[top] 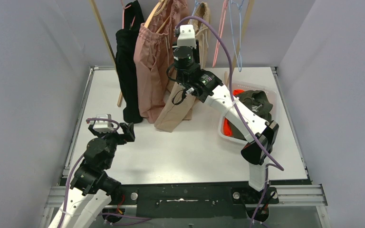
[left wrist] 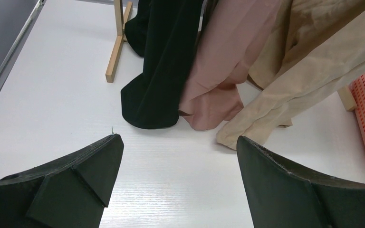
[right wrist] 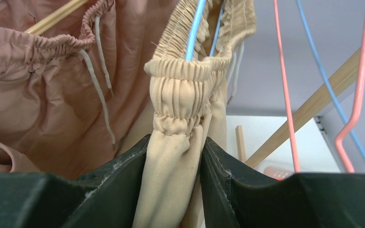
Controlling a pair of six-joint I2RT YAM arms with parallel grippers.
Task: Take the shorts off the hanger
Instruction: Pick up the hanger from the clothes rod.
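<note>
The beige shorts [right wrist: 180, 95] hang on a blue hanger [right wrist: 196, 28] at the back of the table; they also show in the top view [top: 177, 107]. My right gripper [right wrist: 175, 149] is shut on their fabric just below the gathered waistband; in the top view it is up at the rack [top: 186, 40]. The dusty pink shorts [top: 151, 61] hang on a wooden hanger to the left, next to a black garment [top: 129, 71]. Olive green shorts [top: 256, 102] and orange shorts [top: 228, 128] lie in the basket. My left gripper [left wrist: 180, 156] is open and empty, well above the table.
A pink mesh basket [top: 270, 90] stands at the right of the table. Empty pink [right wrist: 361, 85] and blue [right wrist: 323, 71] hangers hang from the wooden rack [right wrist: 323, 97]. A wooden rack foot [left wrist: 116, 45] rests on the white table [left wrist: 52, 95].
</note>
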